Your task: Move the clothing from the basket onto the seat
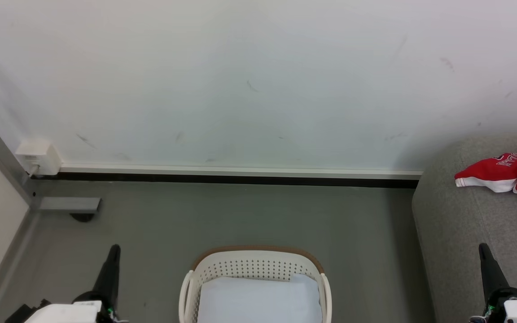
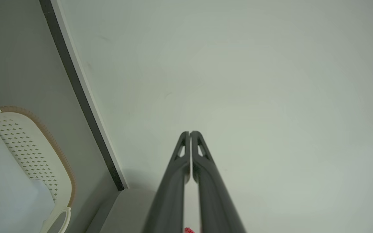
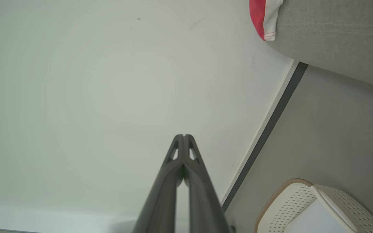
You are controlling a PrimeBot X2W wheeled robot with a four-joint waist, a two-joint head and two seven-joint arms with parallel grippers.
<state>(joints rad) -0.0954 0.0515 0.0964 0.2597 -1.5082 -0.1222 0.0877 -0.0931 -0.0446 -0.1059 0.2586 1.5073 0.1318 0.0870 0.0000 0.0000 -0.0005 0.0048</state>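
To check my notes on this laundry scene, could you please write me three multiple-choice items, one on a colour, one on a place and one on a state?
1. What colour is the rim of the basket?
A) brown B) blue C) black

2. Where does the clothing in view lie?
A) in the basket B) on the seat C) draped over the basket's handle

3. How do the left end effector and the right end effector stand?
A) both wide open B) both shut on clothing C) both shut on nothing

Answers: 1 A, a brown band tops the perforated cream wall; 2 B, the red fabric rests on the grey cushion at the right of the head view; 3 C, in each wrist view the fingertips meet with nothing between them.
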